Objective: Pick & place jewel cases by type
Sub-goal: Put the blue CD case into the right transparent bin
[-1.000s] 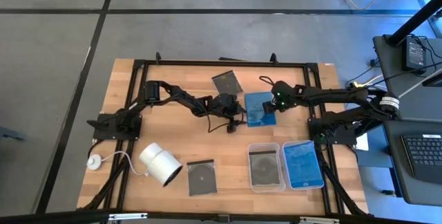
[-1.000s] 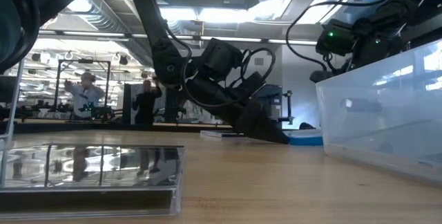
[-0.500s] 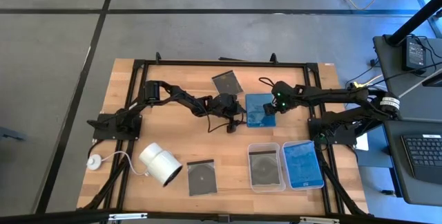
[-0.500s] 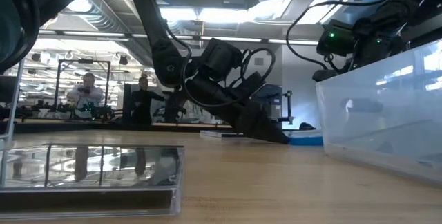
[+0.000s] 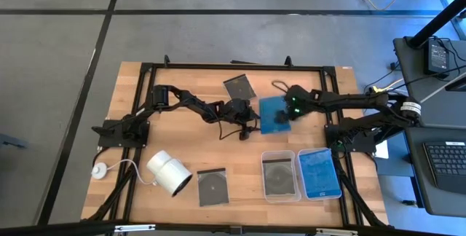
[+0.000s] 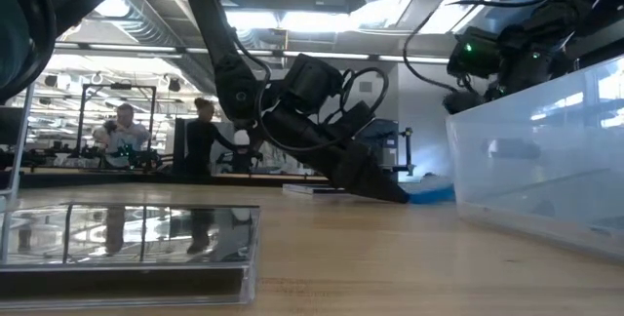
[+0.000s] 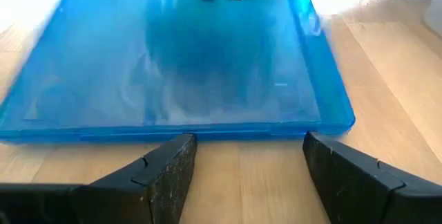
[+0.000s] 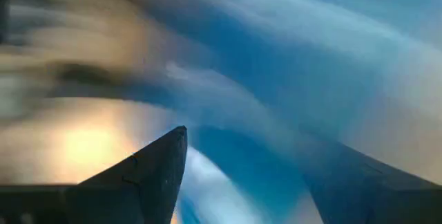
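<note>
Mid-table: blue jewel case (image 5: 273, 115) lying betw. both pincers, apparently a two-arm pickup. Left pincer (image 7: 243, 160) spread wide, fingertips low on the table (image 5: 138, 148) just short of the case's near edge, not pinching anything; probably bracing the case so it can't slide away. Right pincer (image 5: 290, 111) over the case's opposite side, also spread; right wrist view too blurred to tell if touching. Case edge toward right arm looks slightly lifted in low view, not certain.

Other cases: dark grey/clear case w/ disc (image 5: 239, 86) near far edge of table, another (image 5: 212, 186) near front edge beside white cylinder (image 5: 170, 173). Third dark one lying in clear tray (image 5: 279, 156); blue one in neighbouring clear tray (image 5: 319, 151), touching side by side near right front. So sorting by colour, one tray per type; blue case in hand likely bound for the blue tray.

Judgement: grasp step, nothing gripped yet. Risk: thin flat case slipping on wood when pinched at the edge.
</note>
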Available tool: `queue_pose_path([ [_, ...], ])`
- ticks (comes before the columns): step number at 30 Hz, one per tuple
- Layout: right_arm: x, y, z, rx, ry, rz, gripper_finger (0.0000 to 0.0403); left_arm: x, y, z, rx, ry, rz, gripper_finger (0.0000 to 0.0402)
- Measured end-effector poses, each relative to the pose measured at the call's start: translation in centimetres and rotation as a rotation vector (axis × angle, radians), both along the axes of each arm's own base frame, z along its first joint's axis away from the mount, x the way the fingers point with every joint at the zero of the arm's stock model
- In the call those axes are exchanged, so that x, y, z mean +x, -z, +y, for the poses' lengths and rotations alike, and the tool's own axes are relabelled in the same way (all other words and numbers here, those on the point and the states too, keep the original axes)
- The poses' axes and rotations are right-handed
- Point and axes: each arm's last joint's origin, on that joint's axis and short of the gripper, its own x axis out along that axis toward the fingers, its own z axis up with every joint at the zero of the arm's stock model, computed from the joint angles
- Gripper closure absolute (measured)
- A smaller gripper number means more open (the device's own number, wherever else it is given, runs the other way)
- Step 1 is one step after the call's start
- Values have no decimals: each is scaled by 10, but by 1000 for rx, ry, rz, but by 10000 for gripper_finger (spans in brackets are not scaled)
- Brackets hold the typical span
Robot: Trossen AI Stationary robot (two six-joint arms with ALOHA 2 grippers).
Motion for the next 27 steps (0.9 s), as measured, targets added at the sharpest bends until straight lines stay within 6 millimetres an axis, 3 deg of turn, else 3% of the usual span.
queue_pose_path([
  [2,28,-28,-8,-120,-70,-364,135,1,0,0,1,-5,-3,137],
  [3,32,-38,-9,-157,-95,-439,135,1,0,0,0,-5,-5,137],
  [7,28,-24,-6,-121,-151,-413,135,1,0,-1,4,-1,-5,137],
  [9,36,-44,-8,-172,-166,-561,135,0,0,-1,5,-2,-4,137],
  [13,31,-29,-8,-160,-143,-455,134,0,1,-2,3,1,-3,137],
  [16,33,-38,-10,-220,-129,-490,134,0,1,-2,4,1,-2,137],
  [19,28,-26,-9,-221,-130,-401,134,0,1,-3,5,2,-2,137],
  [27,30,-31,-10,-279,-165,-434,133,0,1,-3,5,1,-1,137],
])
